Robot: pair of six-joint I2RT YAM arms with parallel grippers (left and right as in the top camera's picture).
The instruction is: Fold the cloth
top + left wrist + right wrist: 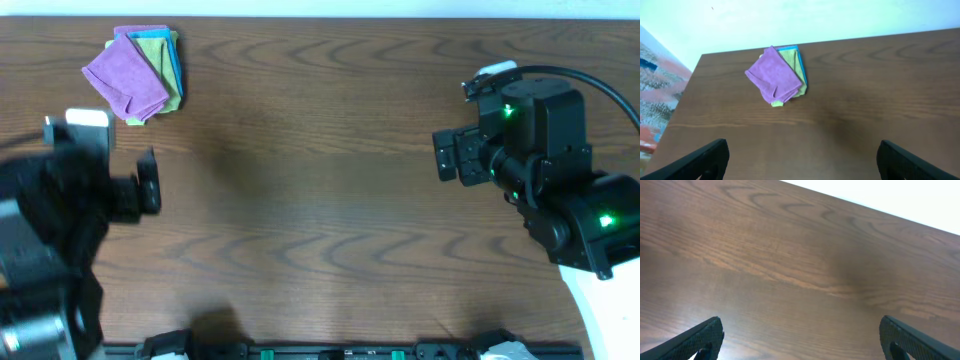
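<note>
Black fingers (pixel 705 159) of my left claw (pixel 802 150) frame the bottom of its wrist view, spread wide with nothing between them but bare board; my right claw (pixel 801 325) is likewise parted and empty, hanging over the right half of the dark brown wooden tabletop (pixel 320 220), well apart from any cloth; the middle of the table carries no cloth at all, as far as the overhead view shows; farther off, near the far-left corner, lies a small stack of folded cloths (pixel 135 72); a purple folded cloth (pixel 774 75) sits on top, askew, with a yellow-green cloth (pixel 794 62) showing beneath it and the edge of a blue cloth (pixel 802 62) under that; my left claw is nearer the stack than my right, and is not touching it; I judge the folding itself done, since every cloth I can see is doubled over and piled, and no flat one waits; what may be left is squaring the crooked purple top, or nothing.
</note>
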